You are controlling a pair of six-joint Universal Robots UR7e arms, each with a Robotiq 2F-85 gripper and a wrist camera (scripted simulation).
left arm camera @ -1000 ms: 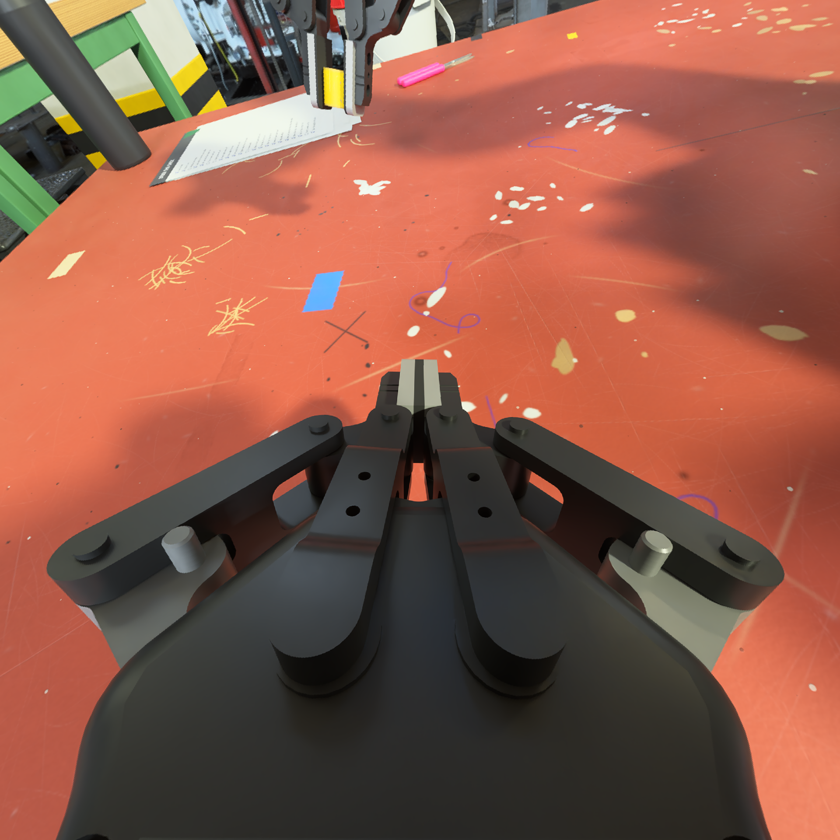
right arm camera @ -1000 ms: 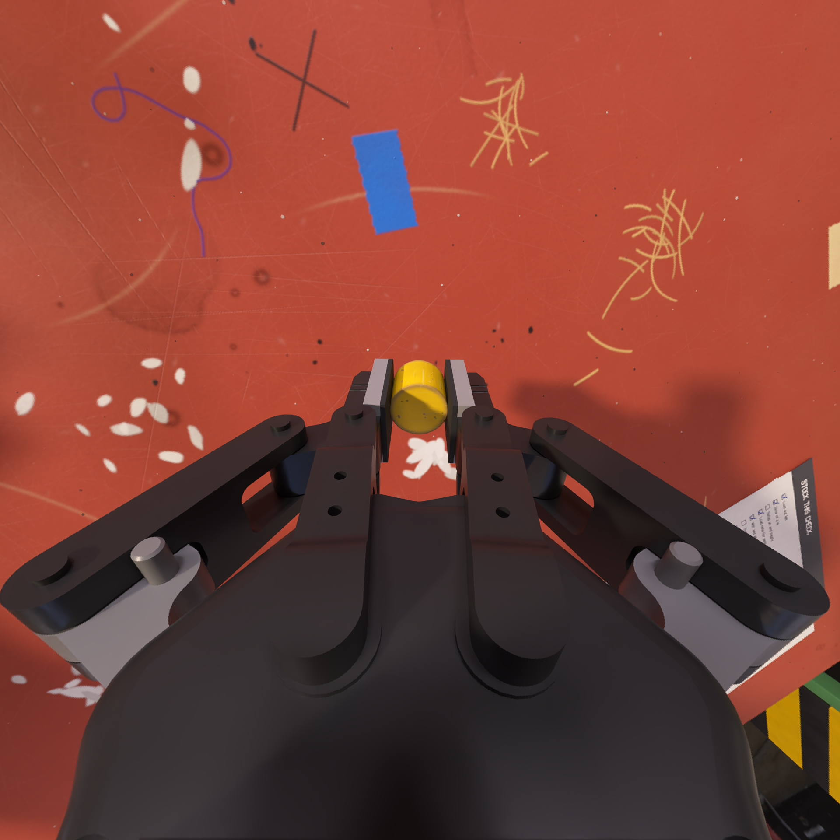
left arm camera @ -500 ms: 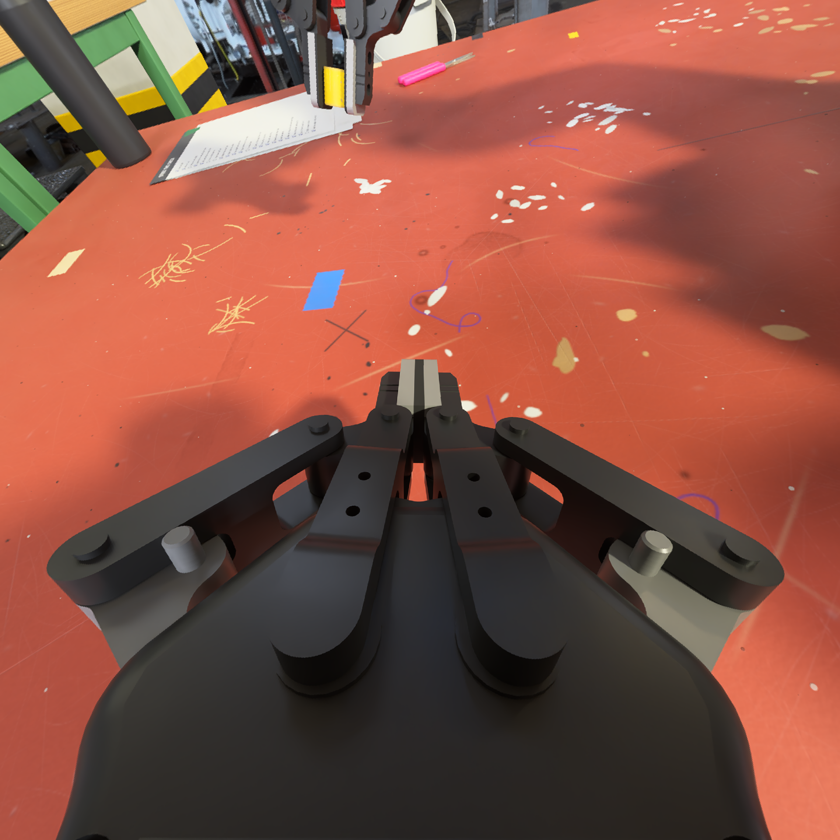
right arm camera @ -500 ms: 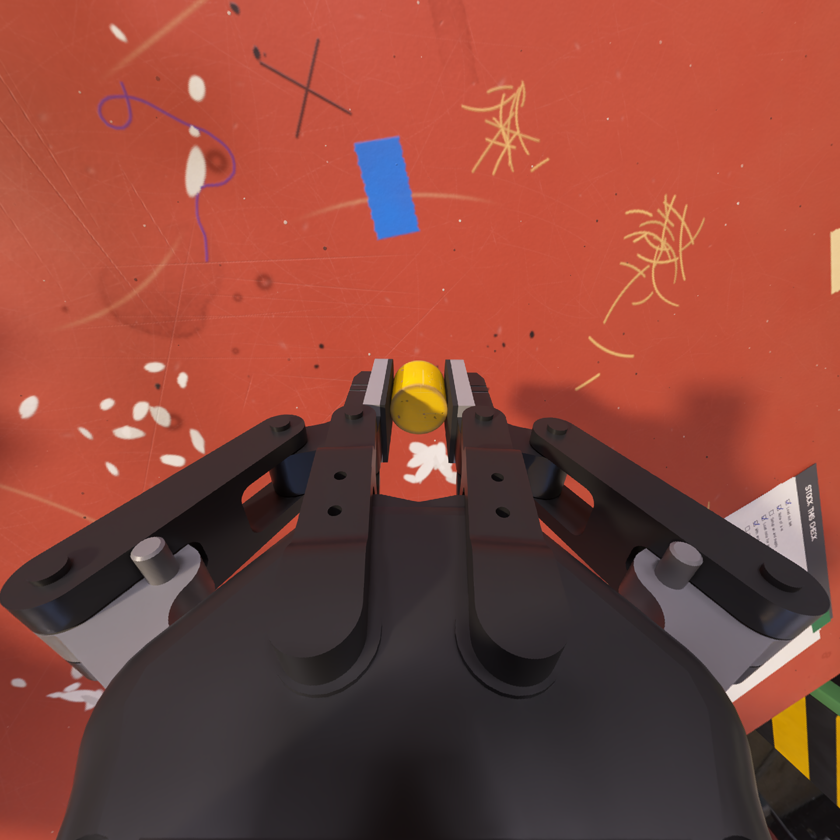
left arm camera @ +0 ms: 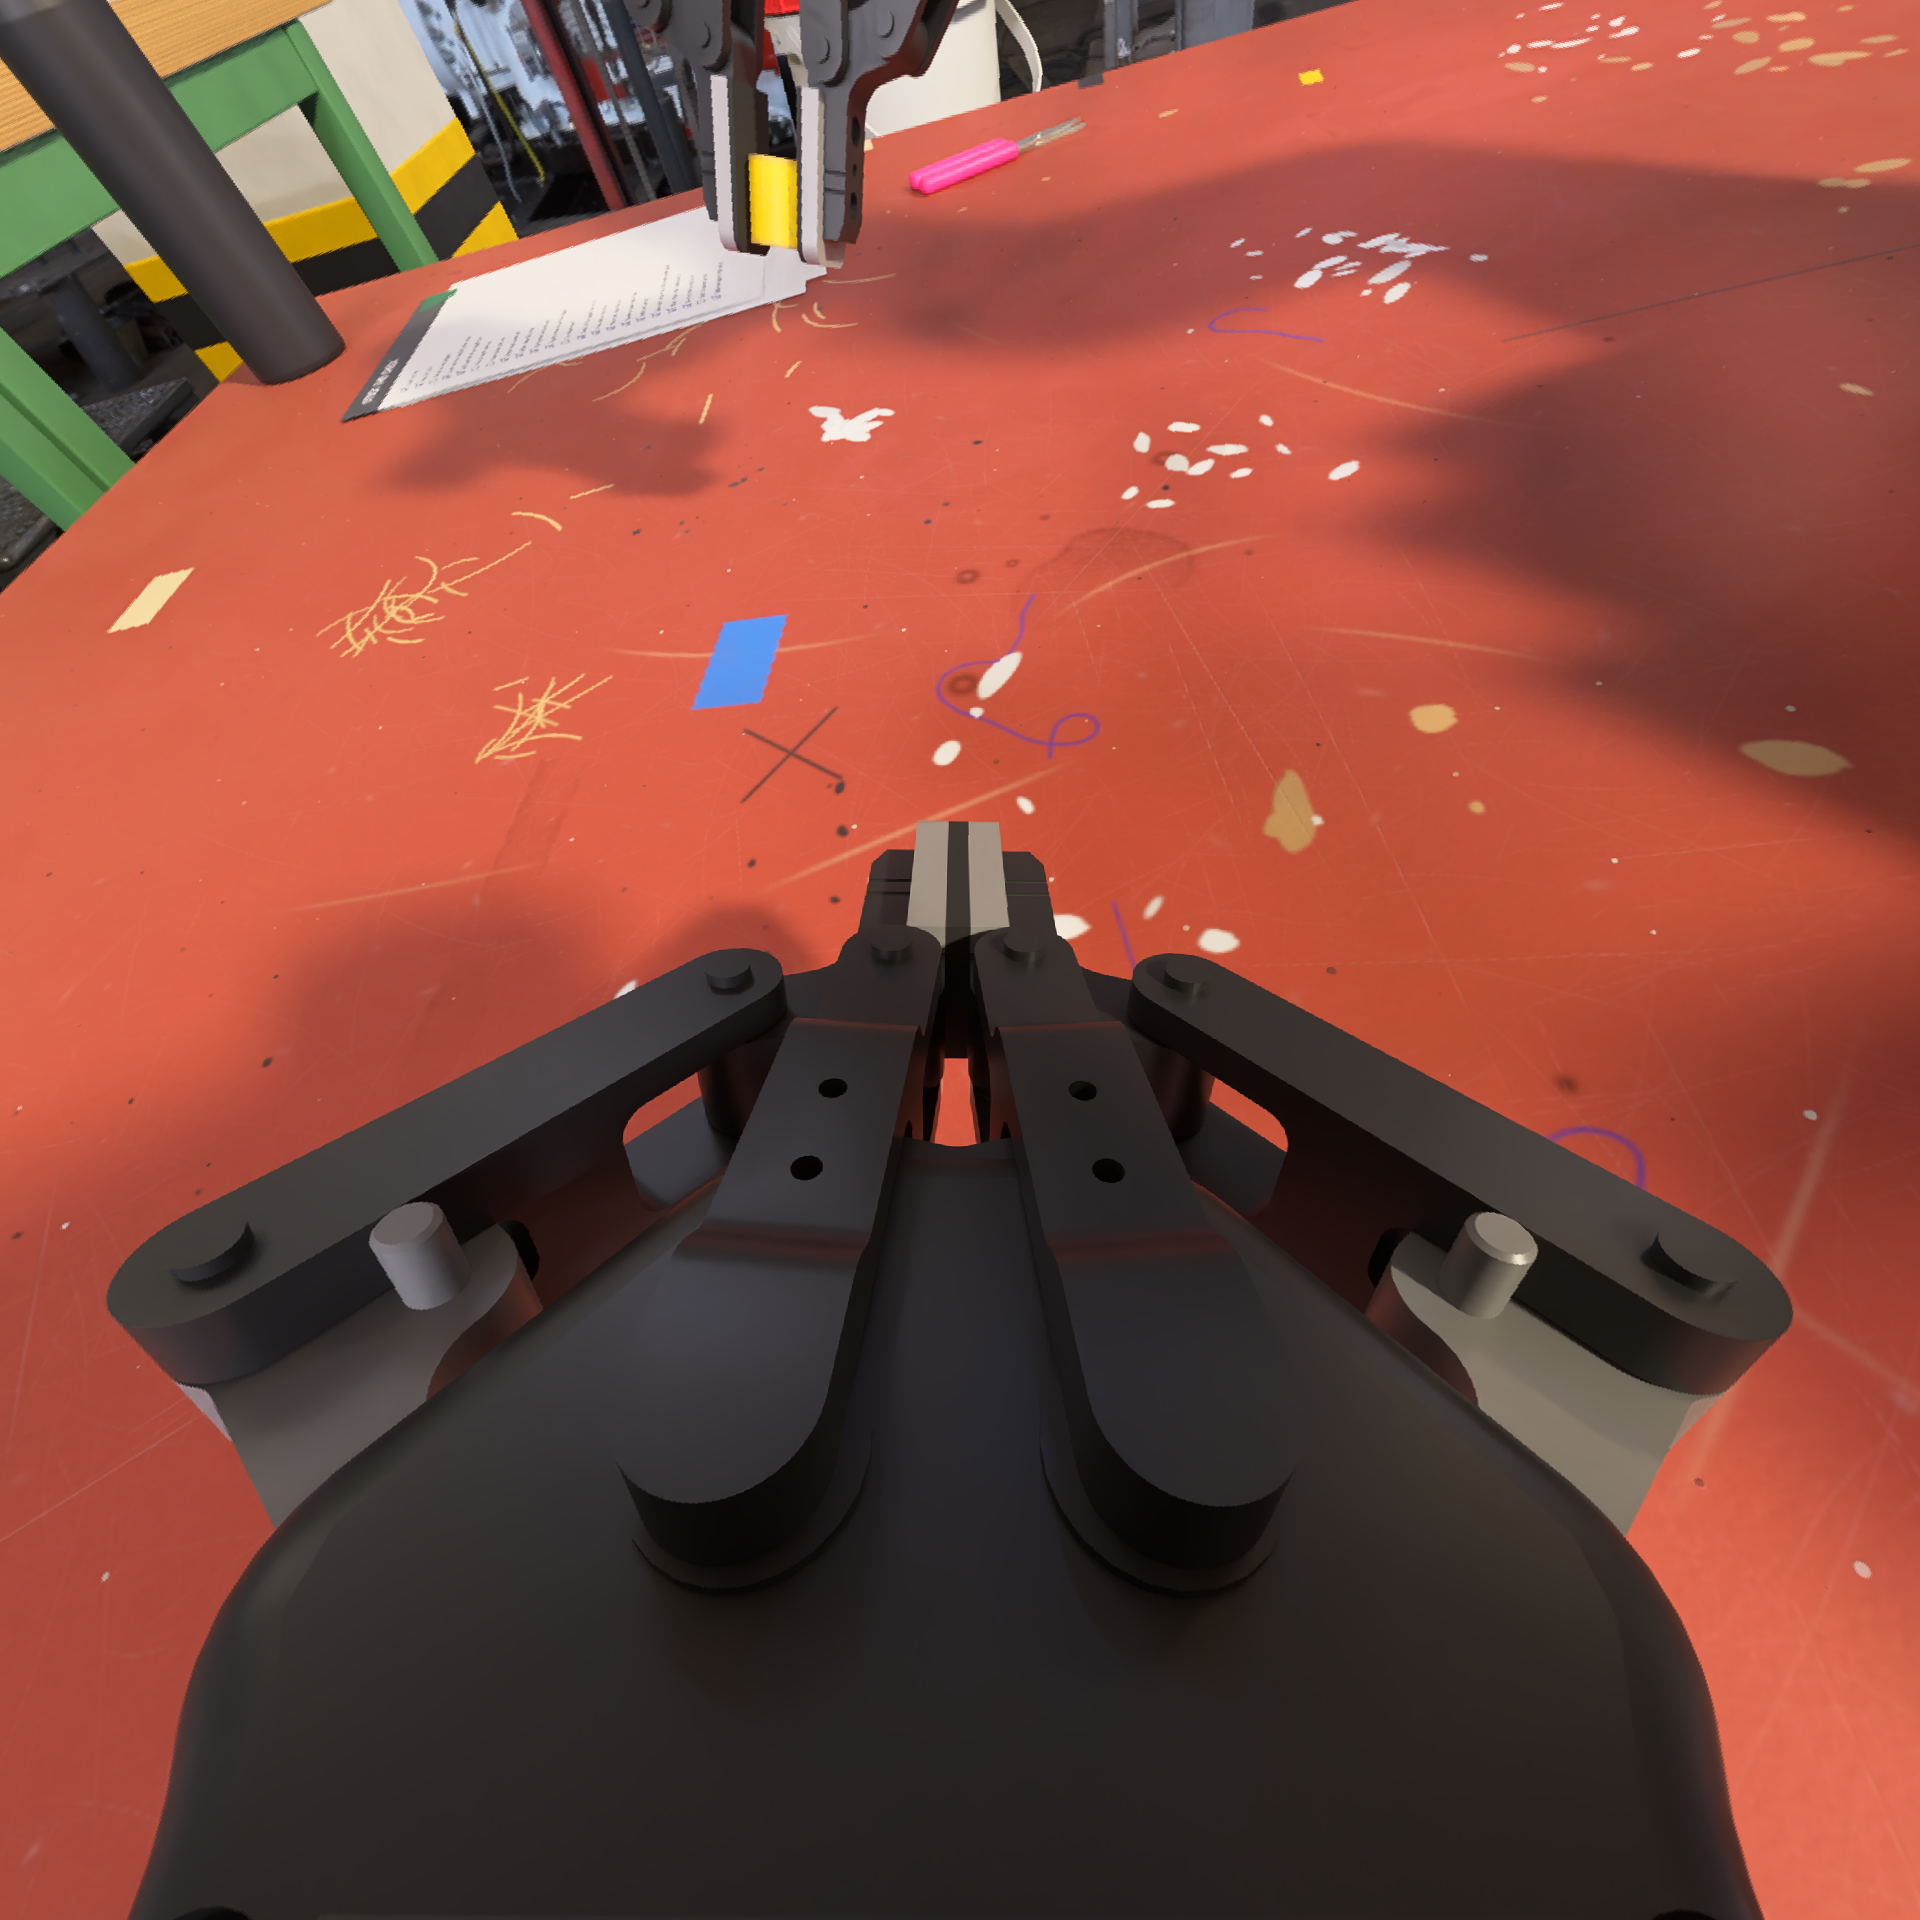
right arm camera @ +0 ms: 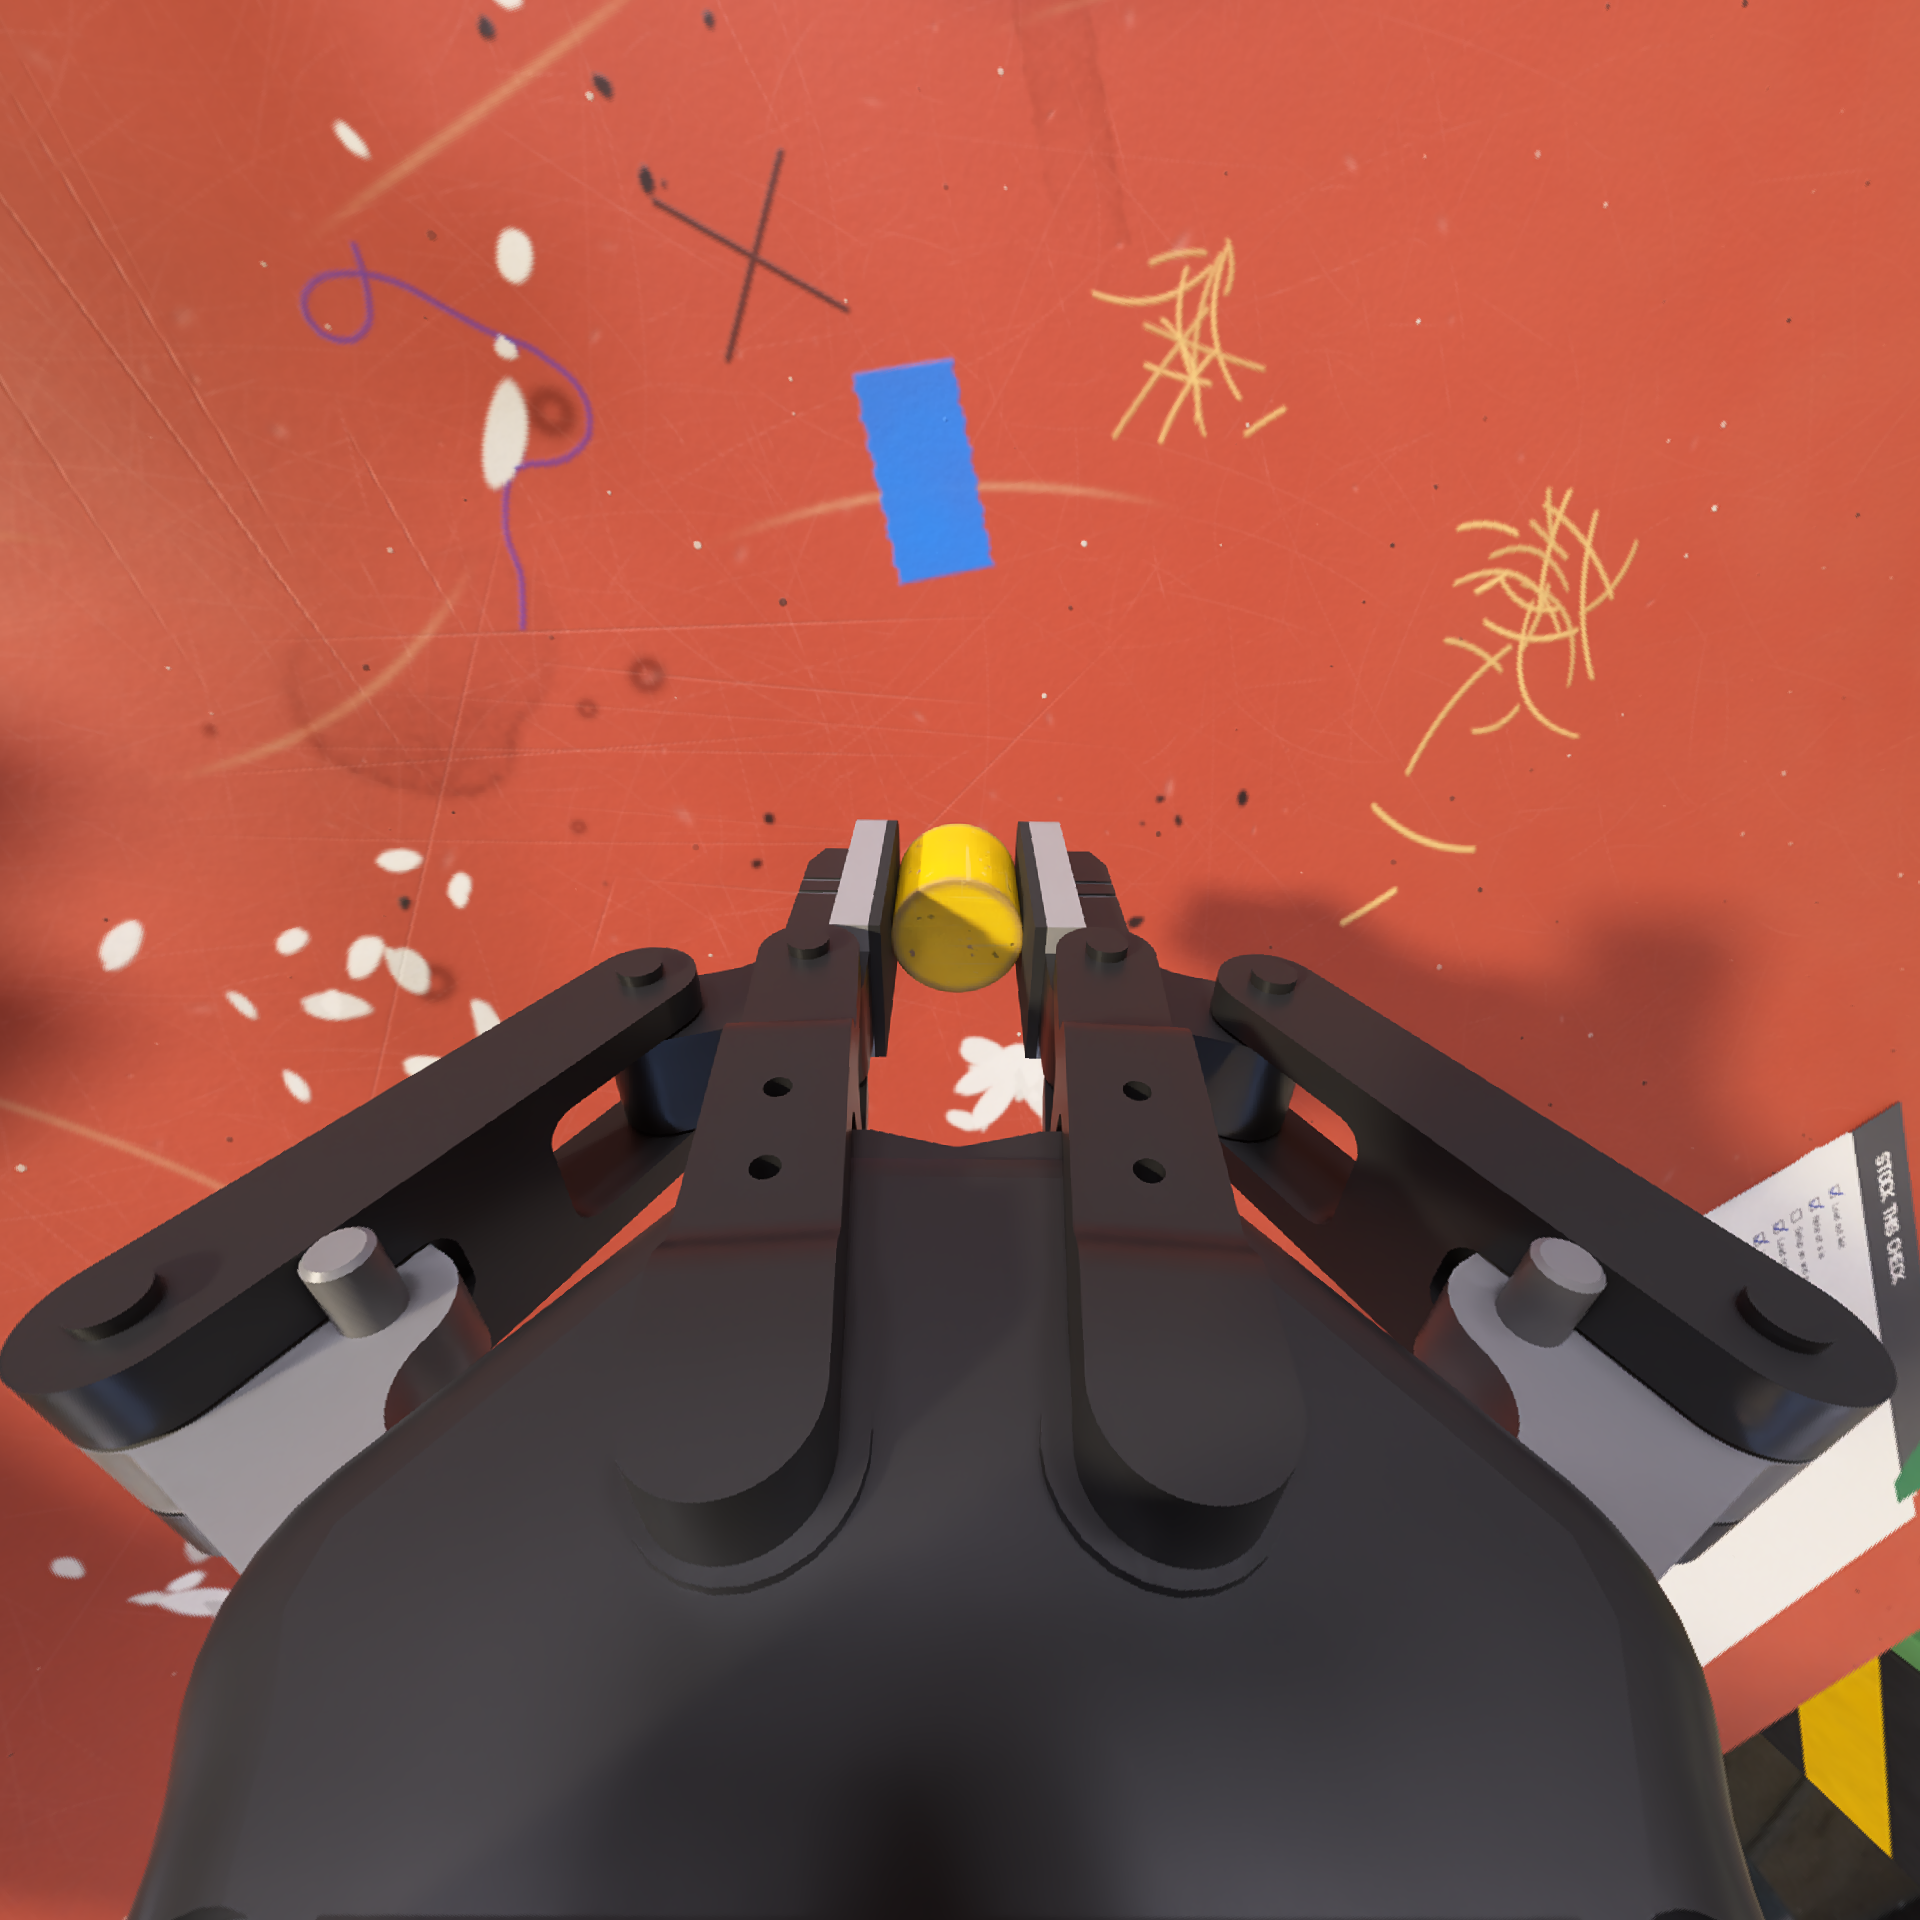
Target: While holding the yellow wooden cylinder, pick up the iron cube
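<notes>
Two grey pads of right pincer (right arm camera: 956, 902) clamp smooth yellow cylinder (right arm camera: 954, 906).

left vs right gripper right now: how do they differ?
The left gripper has its jaws pressed together on nothing; the right gripper clamps the yellow wooden cylinder. The left points low across the table; the right looks down from above. Both are clear of the surface.

Scratched matt red table (right arm camera: 1351, 125)
</notes>
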